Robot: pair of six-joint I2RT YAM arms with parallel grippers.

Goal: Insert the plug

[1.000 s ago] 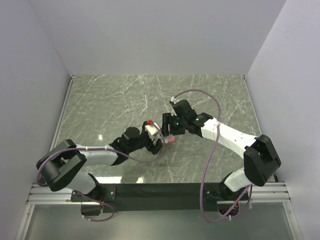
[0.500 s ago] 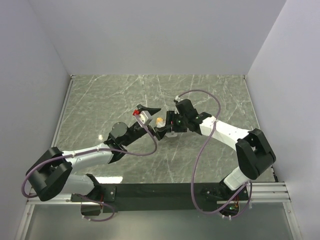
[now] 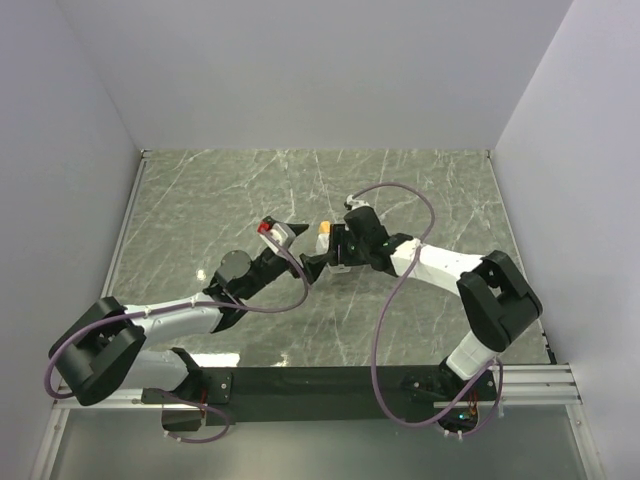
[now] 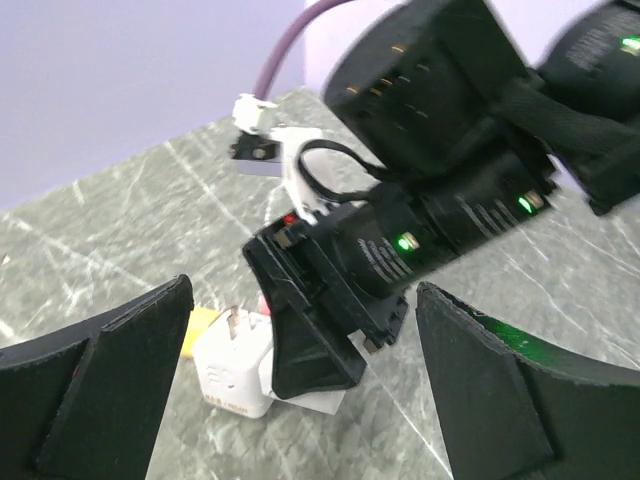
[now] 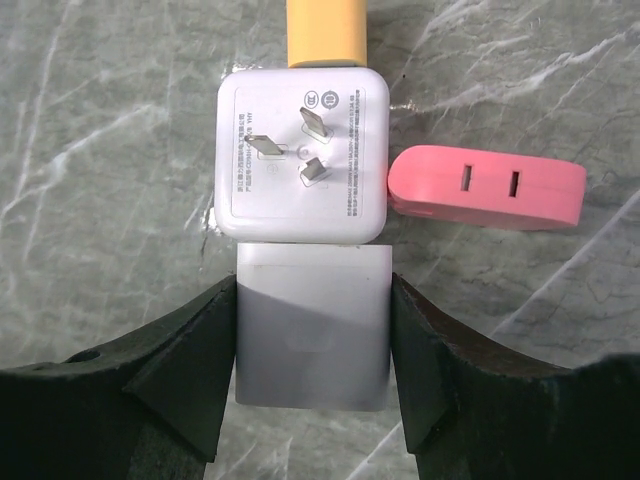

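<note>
Right claw (image 5: 312, 290) clenches white block (image 5: 312, 345), plug (image 5: 303, 155) just beyond; left claw (image 4: 302, 293) released. Likely pre-release: next, let go of block against plug.

1. The bench (image 3: 200, 200) is patterned as grey-green marble, veined in white.
2. The plug (image 5: 303, 155) is coloured white, with grey print and silver prongs.
3. A pink socket block (image 5: 487, 187) is marked by two dark slots.
4. An orange piece (image 5: 326, 30) is seen.
5. A pale grey block (image 5: 312, 340) is flanked by the black fingers (image 5: 170, 370) of the right hand (image 5: 312, 290).
6. Purple cables (image 3: 373, 350) are seen along white-and-black arms (image 3: 440, 262).
</note>
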